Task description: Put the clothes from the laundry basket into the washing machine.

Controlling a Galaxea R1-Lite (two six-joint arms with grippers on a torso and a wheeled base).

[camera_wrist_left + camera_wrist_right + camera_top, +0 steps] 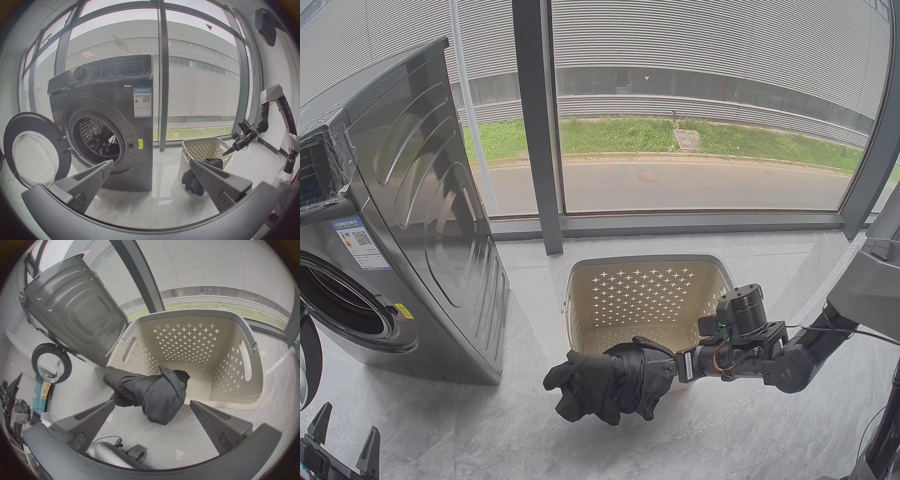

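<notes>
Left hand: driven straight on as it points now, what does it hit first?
Probably the washing machine, at its front edge on the basket side; depth unclear, it might slip past to the window frame.

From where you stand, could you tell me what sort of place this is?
Likely a laundry corner indoors: a front-loading washing machine, a laundry basket beside it, tall windows behind.

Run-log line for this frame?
right pincer: open | black garment: just ahead of its jaws, at basket near rim | left pincer: open | washer door: open

grey marble floor [737, 437] meets tall daylit windows [706, 125].
</notes>
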